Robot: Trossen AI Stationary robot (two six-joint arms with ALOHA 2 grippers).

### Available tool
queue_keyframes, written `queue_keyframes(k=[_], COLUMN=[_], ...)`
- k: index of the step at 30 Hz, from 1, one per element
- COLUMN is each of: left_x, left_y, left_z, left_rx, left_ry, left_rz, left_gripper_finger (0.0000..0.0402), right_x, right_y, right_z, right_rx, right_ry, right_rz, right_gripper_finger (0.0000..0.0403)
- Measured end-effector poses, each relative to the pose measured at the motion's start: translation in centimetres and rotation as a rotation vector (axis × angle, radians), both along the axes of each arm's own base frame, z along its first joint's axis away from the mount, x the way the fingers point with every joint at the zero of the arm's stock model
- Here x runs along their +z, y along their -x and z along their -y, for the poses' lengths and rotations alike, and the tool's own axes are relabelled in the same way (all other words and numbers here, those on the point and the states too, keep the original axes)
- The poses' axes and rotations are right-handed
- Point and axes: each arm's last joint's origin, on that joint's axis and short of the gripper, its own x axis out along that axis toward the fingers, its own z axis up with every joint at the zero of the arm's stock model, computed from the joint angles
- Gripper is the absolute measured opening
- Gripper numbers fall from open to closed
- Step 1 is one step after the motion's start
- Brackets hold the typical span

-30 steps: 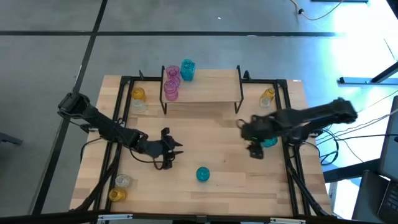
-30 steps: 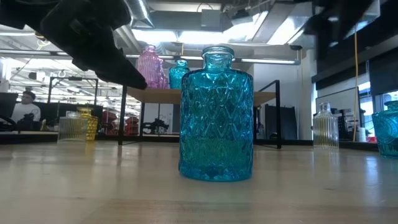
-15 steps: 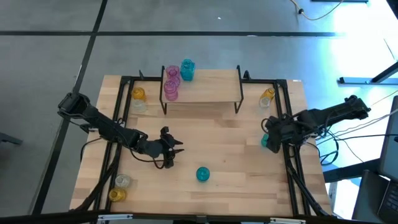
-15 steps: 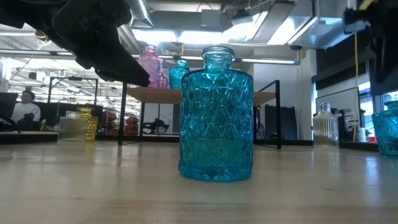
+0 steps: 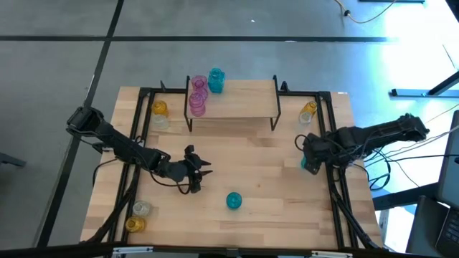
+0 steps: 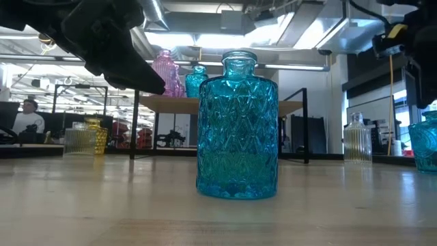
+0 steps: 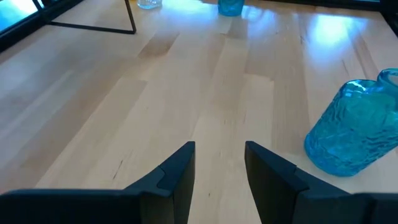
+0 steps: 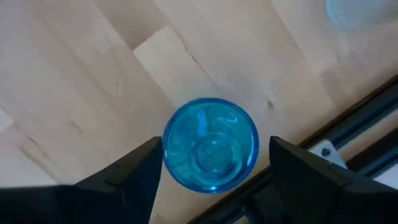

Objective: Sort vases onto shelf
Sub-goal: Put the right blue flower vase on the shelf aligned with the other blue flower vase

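Spread jaws of the right gripper [image 8: 210, 163] flank a blue vase [image 8: 210, 152] standing by the table's right edge, poised straight above for a grasp; left gripper [image 7: 219, 163] waits part-open, empty, mid-table; shelf [image 5: 237, 100] already bears three vases.

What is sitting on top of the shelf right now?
On the shelf stand two pink vases and one teal vase, grouped at its left end. The rest of the board is bare. The floor under the board is hidden from above.
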Motion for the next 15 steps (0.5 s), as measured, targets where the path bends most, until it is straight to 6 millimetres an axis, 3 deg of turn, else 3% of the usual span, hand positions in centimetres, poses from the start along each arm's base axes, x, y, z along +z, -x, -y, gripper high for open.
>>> queue_keyframes(k=[9, 15], left_x=[0.0, 0.0], left_y=[0.0, 0.0], left_z=[0.0, 0.0], left_rx=[0.0, 0.0], left_ry=[0.001, -0.001], left_rz=[0.0, -0.001], left_gripper_finger=[0.0133, 0.0133], right_x=[-0.2, -1.2], right_y=[0.0, -1.1], right_z=[0.4, 0.6], right_rx=[-0.009, 0.01], right_ry=[-0.051, -0.074], right_rz=[-0.025, -0.103], right_gripper_finger=[0.0223, 0.0202])
